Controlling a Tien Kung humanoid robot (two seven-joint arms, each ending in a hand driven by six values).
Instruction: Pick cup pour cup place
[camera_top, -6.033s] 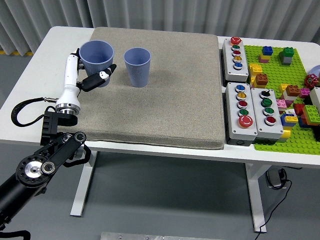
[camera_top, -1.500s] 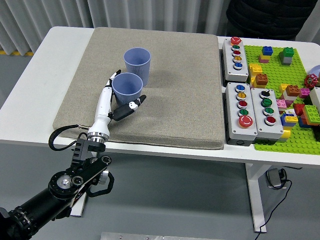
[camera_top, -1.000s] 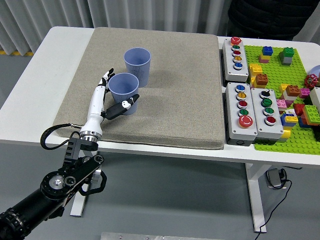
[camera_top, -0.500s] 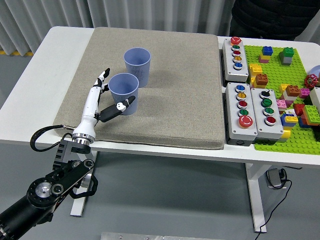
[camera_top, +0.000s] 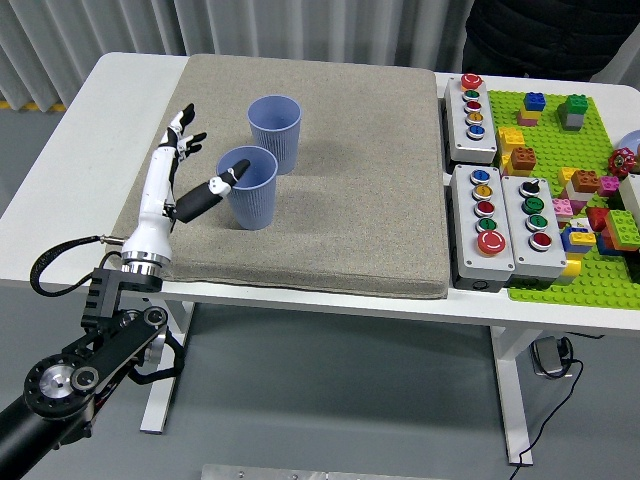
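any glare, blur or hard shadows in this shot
Head view: sharp throughout, light even and soft; no glare on the white table; only faint shadows right of the two cups, near and far; the left hand is not blurred.

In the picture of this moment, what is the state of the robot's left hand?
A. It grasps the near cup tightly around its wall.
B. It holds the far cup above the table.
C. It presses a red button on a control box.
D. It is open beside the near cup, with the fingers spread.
D: the left hand has its fingers spread to the left of the near cup, which stands upright on the grey mat, and it grasps nothing.
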